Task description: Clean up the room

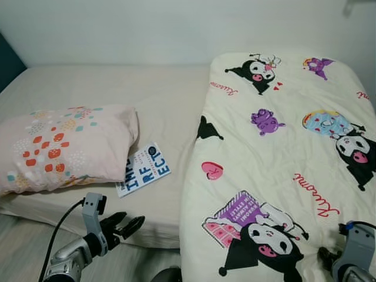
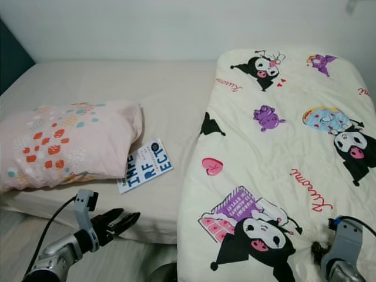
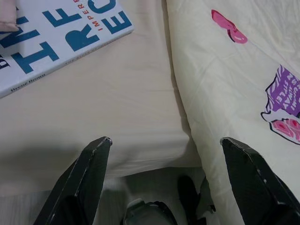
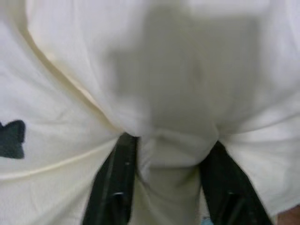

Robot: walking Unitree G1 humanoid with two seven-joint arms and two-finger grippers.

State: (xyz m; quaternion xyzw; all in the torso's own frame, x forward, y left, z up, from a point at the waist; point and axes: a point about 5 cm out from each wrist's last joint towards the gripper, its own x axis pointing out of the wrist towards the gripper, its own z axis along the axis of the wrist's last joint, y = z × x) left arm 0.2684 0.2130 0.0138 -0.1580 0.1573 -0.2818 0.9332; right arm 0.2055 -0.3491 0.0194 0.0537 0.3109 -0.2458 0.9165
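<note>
1. Closest to the camera, the right hand (image 2: 322, 251) sits at the near edge of the blanket (image 1: 282, 164); its wrist view shows a fold of the cream fabric bunched between the two fingers (image 4: 115, 187), so it looks pinched on the blanket.
2. Off to the other side, the left hand (image 1: 126, 226) hovers just in front of the bed (image 1: 164, 100), fingers spread wide and holding nothing.
3. On the bare sheet a book (image 1: 144, 168) lies flat, one corner tucked under the pillow (image 1: 64, 147), between the pillow and the blanket's edge.
4. Judging by this, the step in hand is spreading or straightening the blanket, which covers only the right part of the bed.
5. Next, the left hand probably needs a grip on the blanket's near left edge; the book may want clearing first, or it could get buried.
</note>
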